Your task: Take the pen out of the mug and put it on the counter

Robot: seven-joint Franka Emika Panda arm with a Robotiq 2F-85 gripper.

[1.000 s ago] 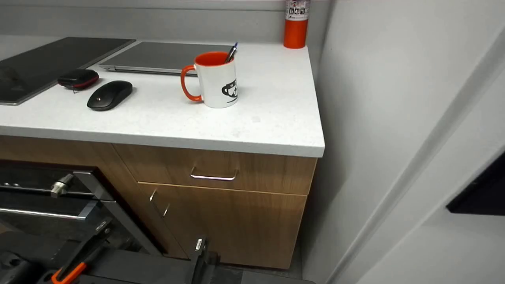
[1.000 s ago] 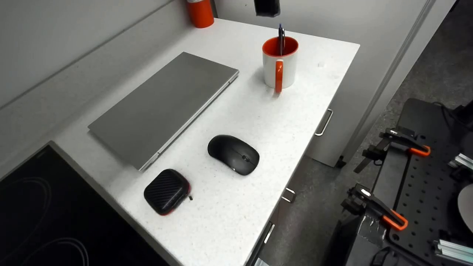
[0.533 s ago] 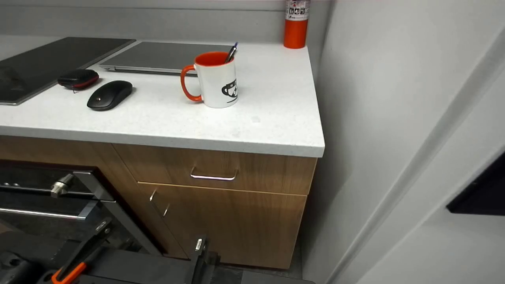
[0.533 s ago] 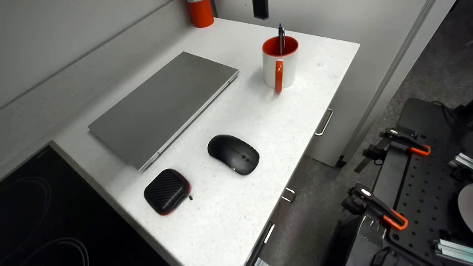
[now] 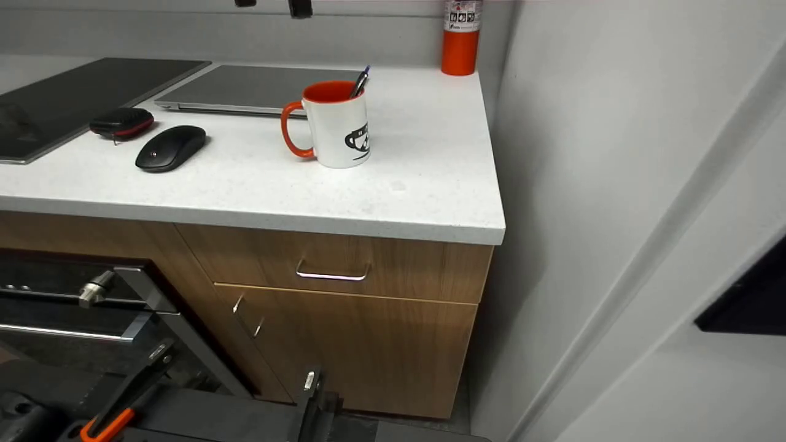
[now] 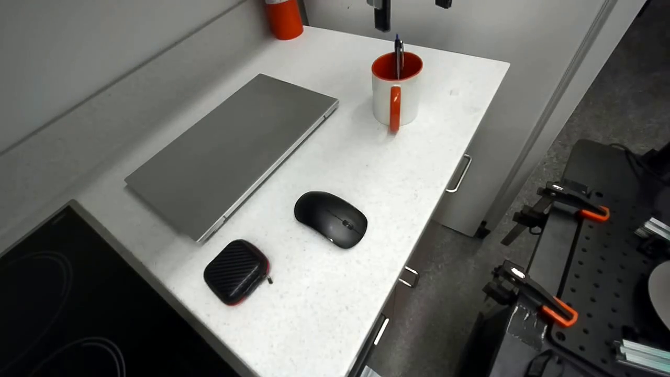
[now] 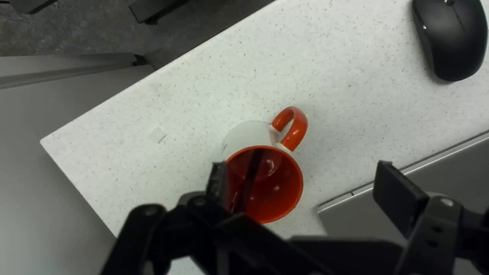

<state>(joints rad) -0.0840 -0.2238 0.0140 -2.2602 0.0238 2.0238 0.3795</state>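
White counter holds the mug, pen leaning inside, below a gripper with fingers spread wide

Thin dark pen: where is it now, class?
In an exterior view, the thin dark pen sticks out of the red-lined white mug on the right, opposite the curved red handle.

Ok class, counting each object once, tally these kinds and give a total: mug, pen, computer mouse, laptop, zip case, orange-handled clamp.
Mug: 1
Pen: 1
Computer mouse: 1
Laptop: 1
Zip case: 1
Orange-handled clamp: 2
Total: 7
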